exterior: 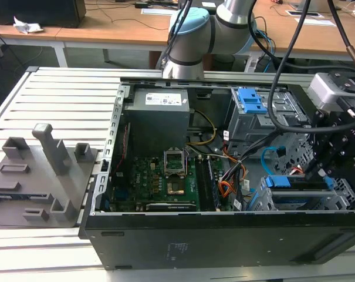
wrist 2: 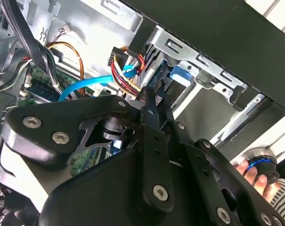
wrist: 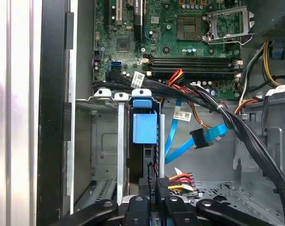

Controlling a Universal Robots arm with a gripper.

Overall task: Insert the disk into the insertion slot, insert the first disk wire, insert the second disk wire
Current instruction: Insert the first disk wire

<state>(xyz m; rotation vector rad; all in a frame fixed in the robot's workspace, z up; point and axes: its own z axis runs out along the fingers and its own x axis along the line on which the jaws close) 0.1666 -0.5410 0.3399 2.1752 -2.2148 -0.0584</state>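
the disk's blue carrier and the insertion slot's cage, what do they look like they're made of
The disk's blue carrier looks like moulded plastic: one even bright blue, a soft sheen, rounded edges. The insertion slot's cage looks like thin bare sheet metal, probably steel: dull silver-grey, with stamped cut-outs and folded tabs along its edge.

The disk (wrist: 144,127) — blue carrier showing — sits inside the silver insertion slot (wrist: 120,150)

Smooth blue plastic on disk (wrist: 144,128), dull sheet-metal insertion slot (wrist: 107,146), matt black case (exterior: 224,235)
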